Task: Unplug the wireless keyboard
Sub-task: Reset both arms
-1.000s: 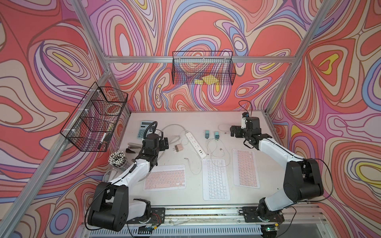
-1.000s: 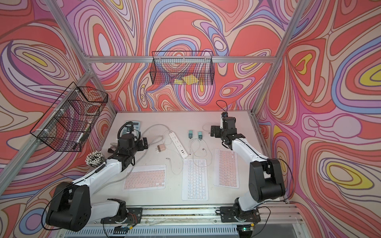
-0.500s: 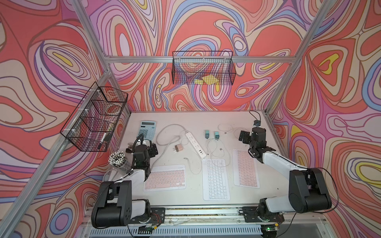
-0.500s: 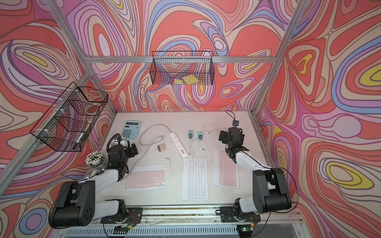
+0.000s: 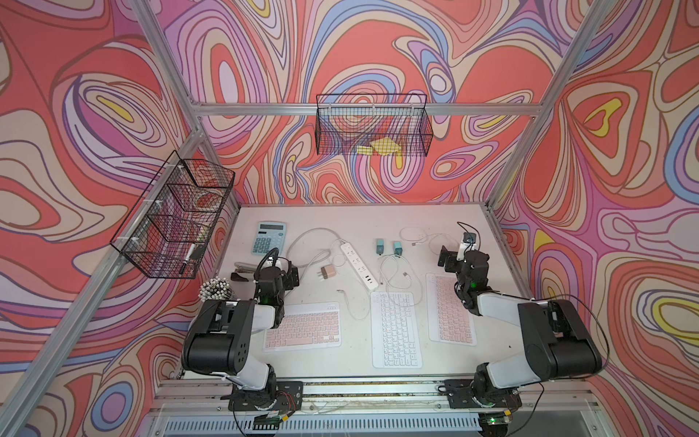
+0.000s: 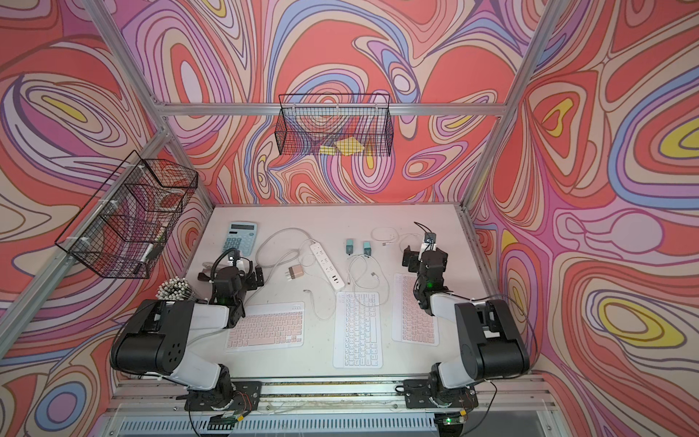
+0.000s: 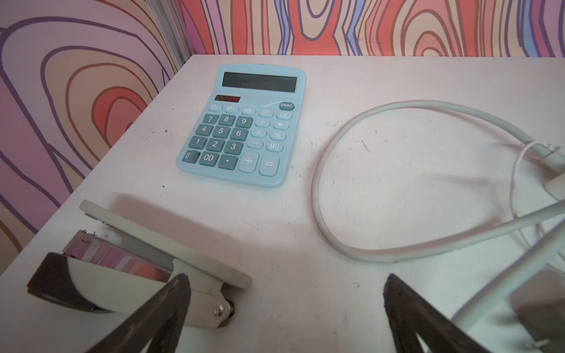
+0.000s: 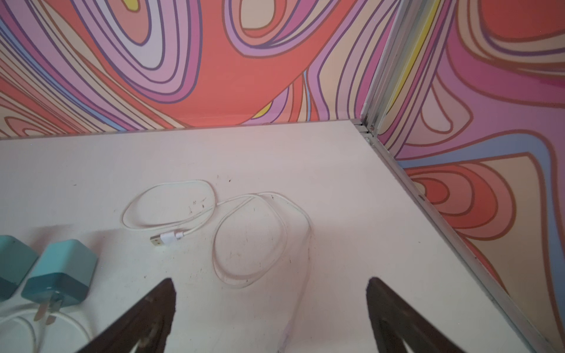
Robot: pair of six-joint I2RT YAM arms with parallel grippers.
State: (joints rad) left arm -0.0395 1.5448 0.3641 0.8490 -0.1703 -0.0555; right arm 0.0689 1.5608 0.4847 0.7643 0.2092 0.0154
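Front centre of tabletop (image 5: 340, 219): white keyboard (image 5: 396, 329), flat, short edge toward the back. Alongside: left pink keyboard (image 5: 302, 327) set crosswise, clear of it, right pink keyboard (image 5: 450, 308) set lengthwise, close beside it. Thin cable (image 5: 405, 275) looped at the white keyboard's far edge; cannot tell whether a plug sits in any port. Just behind, slanted: power strip (image 5: 359, 265), with beige charger (image 5: 326, 273) beside it and two teal chargers (image 8: 61, 269) farther back.

On left end effector (image 7: 284, 278), jaws spread wide, nothing between them. Hovers over bare tabletop between stapler (image 7: 107, 284) and the strip's thick cord (image 7: 315, 192), with calculator (image 7: 244, 125) ahead.

On right end effector (image 8: 270, 280), jaws likewise wide apart and empty. Sits past the far end of the right pink keyboard, facing a loose USB lead (image 8: 165, 238) coiled near the back corner.
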